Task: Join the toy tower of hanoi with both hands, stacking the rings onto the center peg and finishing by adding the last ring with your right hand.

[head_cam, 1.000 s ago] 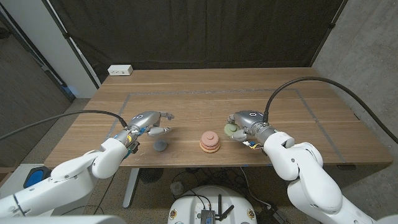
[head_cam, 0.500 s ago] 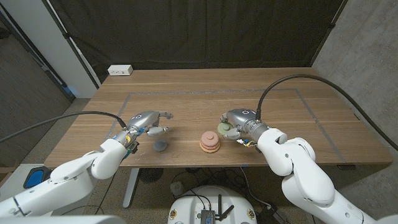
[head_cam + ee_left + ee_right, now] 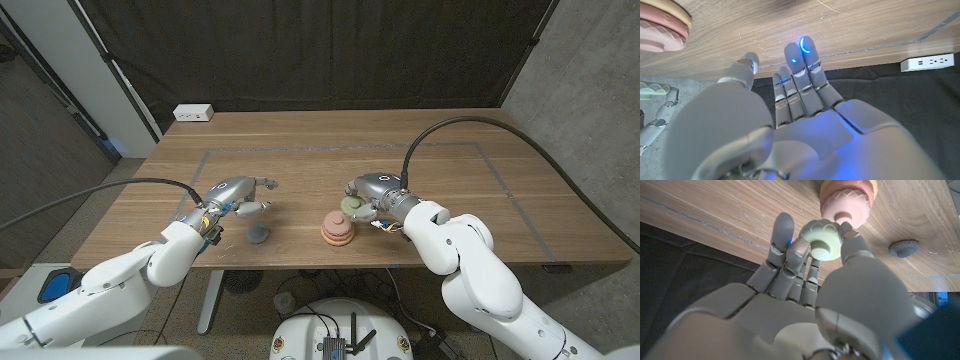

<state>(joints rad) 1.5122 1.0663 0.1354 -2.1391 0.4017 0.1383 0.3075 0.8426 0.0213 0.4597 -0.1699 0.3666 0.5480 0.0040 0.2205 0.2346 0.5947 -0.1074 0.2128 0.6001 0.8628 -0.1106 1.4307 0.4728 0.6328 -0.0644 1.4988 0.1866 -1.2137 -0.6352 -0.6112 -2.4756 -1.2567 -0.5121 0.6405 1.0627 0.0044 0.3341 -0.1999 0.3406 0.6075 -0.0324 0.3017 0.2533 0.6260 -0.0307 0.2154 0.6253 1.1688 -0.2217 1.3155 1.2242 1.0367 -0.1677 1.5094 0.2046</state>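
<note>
At the middle of the wooden surface (image 3: 420,170), near its front edge, the pink ring stack (image 3: 336,229) is seen, with the knob of its top ring standing bare. A pale green ring (image 3: 353,204) is pinched between thumb and fingers of the right hand (image 3: 372,196), just beside and slightly above the stack; in the right wrist view the green ring (image 3: 821,241) sits close to the top pink ring's knob without yet being over it. A grey ring (image 3: 258,235) lies on the surface to the left of the stack, near the left hand (image 3: 238,196), by which nothing is held and whose fingers are spread apart.

For the step in hand to be done well, the green ring should be carried level until it is centred over the top pink ring, then lowered straight down before the pinch is eased. A tilted ring would likely catch on the top pink ring's knob, and a sideways push could shift the whole stack. The grey ring remains to be dealt with.
</note>
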